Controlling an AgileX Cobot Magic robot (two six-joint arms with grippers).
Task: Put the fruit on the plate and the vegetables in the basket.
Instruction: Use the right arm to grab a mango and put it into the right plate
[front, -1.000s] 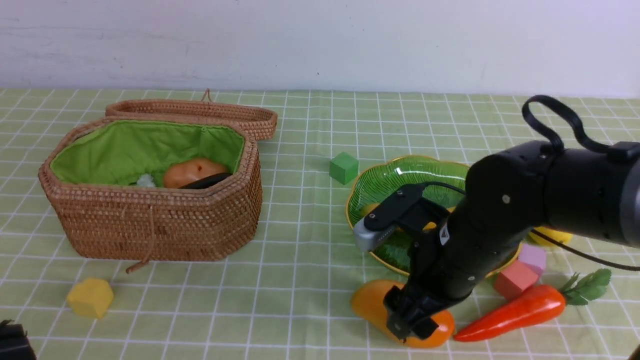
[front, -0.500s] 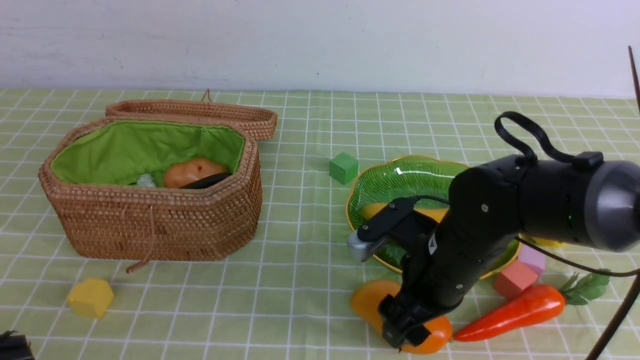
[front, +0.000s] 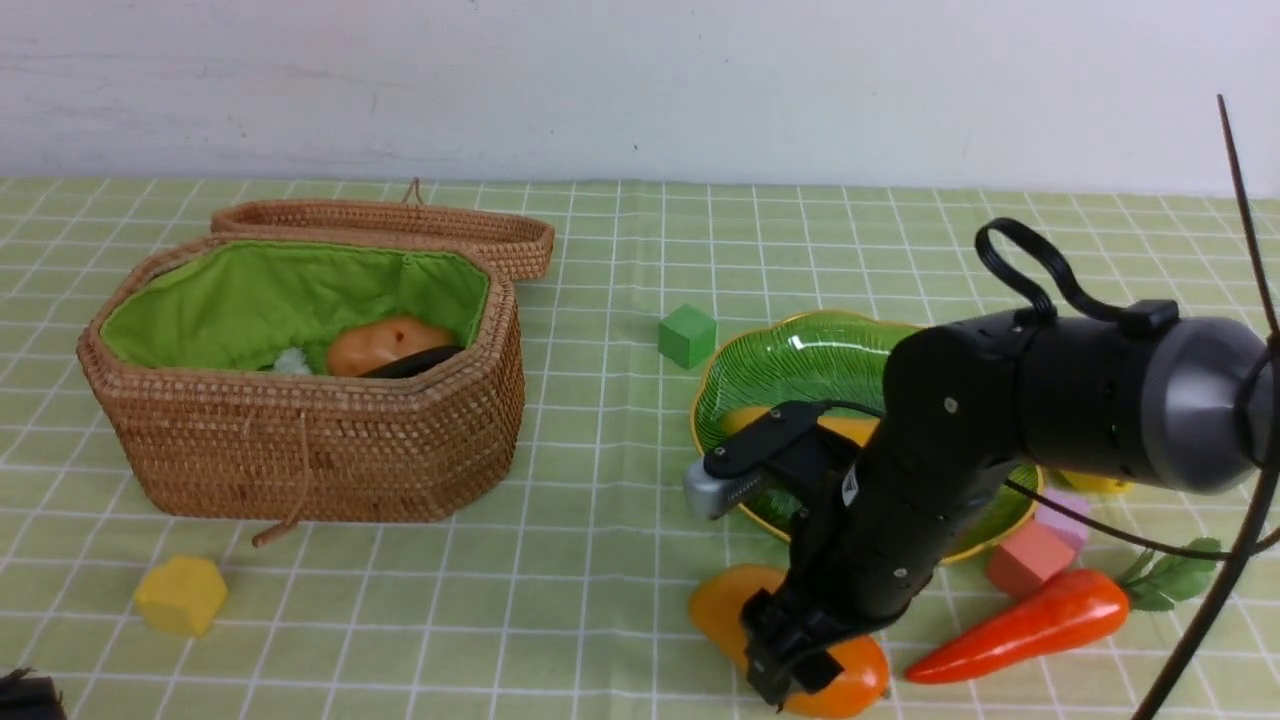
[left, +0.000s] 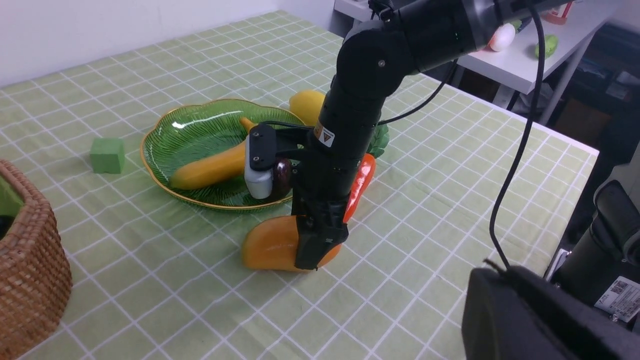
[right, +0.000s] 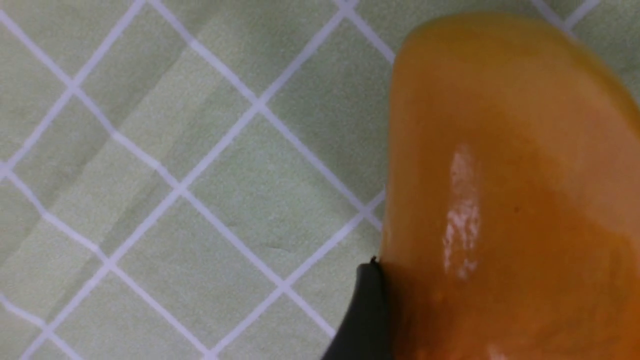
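My right gripper (front: 790, 668) is down over the orange-yellow mango (front: 718, 610) on the cloth in front of the plate (front: 800, 360). Its jaws stand open astride the mango, and one finger (right: 367, 310) touches the mango's side (right: 500, 175). The banana (left: 210, 167) and the mangosteen (left: 282, 175) lie on the plate. The lemon (front: 1100, 483) sits just right of the plate. The carrot (front: 1020, 625) lies right of the mango. The potato (front: 375, 345) and the eggplant (front: 415, 362) are in the basket (front: 300, 450). My left gripper (front: 20, 695) is at the near left corner, its jaws hidden.
The basket's lid (front: 400, 225) hangs open behind it. A green block (front: 688, 335) sits left of the plate. A yellow block (front: 181, 595) lies in front of the basket. A red block (front: 1030, 558) and a pink block (front: 1065, 512) lie between plate and carrot.
My right gripper has dropped lower and a little left over the mango. The mango has shifted slightly left. The left arm has not moved.
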